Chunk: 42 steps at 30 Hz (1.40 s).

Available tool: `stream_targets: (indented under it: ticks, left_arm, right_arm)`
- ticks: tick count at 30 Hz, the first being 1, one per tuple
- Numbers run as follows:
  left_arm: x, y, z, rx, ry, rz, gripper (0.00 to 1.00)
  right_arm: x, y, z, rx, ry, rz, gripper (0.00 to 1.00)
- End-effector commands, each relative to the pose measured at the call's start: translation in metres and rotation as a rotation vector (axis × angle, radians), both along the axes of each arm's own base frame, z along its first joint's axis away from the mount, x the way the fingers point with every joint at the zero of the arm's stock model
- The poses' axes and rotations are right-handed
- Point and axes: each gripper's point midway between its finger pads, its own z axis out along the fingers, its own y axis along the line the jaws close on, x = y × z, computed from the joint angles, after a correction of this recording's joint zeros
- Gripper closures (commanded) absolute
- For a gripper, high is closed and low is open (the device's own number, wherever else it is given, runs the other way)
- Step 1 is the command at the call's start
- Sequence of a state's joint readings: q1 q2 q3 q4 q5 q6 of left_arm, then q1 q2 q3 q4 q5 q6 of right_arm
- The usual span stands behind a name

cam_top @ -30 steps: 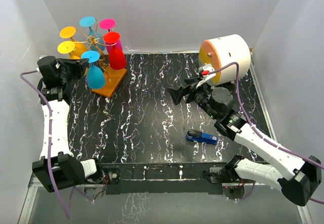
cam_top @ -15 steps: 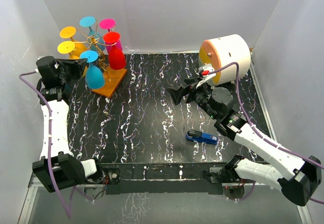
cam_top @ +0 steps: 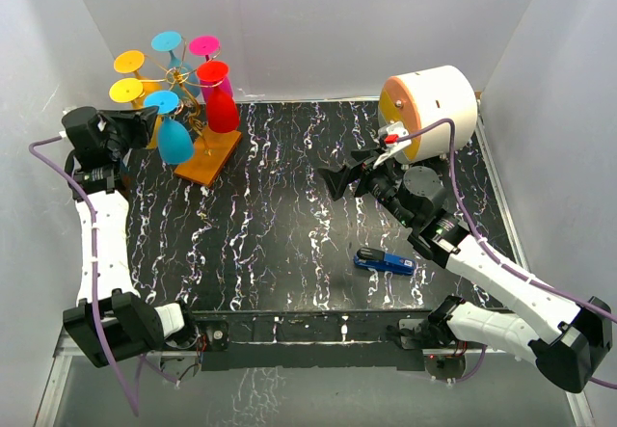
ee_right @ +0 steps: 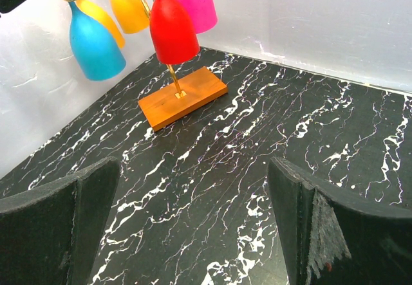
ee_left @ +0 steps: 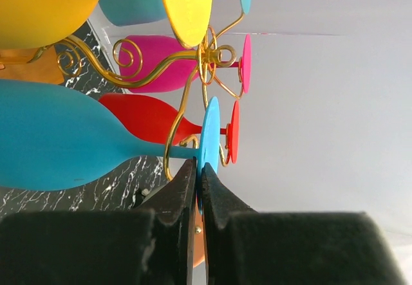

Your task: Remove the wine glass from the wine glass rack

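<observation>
The wine glass rack [cam_top: 177,79] is a gold wire stand on an orange base [cam_top: 214,156] at the far left; the base also shows in the right wrist view [ee_right: 183,97]. Yellow, cyan, magenta and red glasses hang from its curled arms. A blue wine glass [cam_top: 174,140] hangs bowl-down on the near-left arm. My left gripper [cam_top: 145,119] is shut on the edge of its round foot [ee_left: 210,127], and the stem [ee_left: 177,148] passes through a gold wire loop. My right gripper [cam_top: 337,180] hovers open over mid-table, nothing between its fingers [ee_right: 193,169].
A white drum with an orange face [cam_top: 429,109] lies at the back right. A small blue tool [cam_top: 386,261] rests on the black marbled table [cam_top: 280,244] in front of the right arm. White walls enclose the table on three sides.
My left gripper has drawn back to the left with the blue glass's foot in it, and the glass has shifted slightly left. The right arm has stayed put.
</observation>
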<state>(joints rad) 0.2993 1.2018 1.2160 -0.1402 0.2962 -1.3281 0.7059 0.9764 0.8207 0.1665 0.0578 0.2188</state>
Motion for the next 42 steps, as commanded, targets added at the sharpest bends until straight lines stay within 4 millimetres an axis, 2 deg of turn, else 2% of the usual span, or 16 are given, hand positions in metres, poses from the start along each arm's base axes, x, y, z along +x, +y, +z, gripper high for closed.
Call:
stream_targets:
  ticks: [1, 6, 18, 28, 36, 42]
  left_arm:
    - [0.003, 0.006, 0.039, 0.010, -0.110, 0.013, 1.00]
    - [0.015, 0.003, 0.043, 0.000, -0.117, -0.024, 1.00]
    - [0.028, -0.009, 0.042, -0.012, -0.130, -0.127, 1.00]
    - [0.029, -0.021, 0.053, -0.011, -0.154, -0.214, 1.00]
    - [0.028, -0.028, 0.052, -0.007, -0.148, -0.256, 1.00]
    - [0.026, -0.041, 0.057, 0.007, -0.160, -0.301, 1.00]
  right_arm:
    - [0.003, -0.004, 0.020, 0.051, -0.058, -0.025, 0.02]
    - [0.003, -0.003, 0.020, 0.050, -0.057, -0.020, 0.02]
    - [0.004, -0.003, 0.019, 0.048, -0.055, -0.022, 0.02]
    - [0.003, -0.002, 0.019, 0.051, -0.055, -0.019, 0.02]
    - [0.003, -0.002, 0.019, 0.055, -0.053, -0.017, 0.02]
    - [0.003, -0.002, 0.019, 0.055, -0.052, -0.017, 0.02]
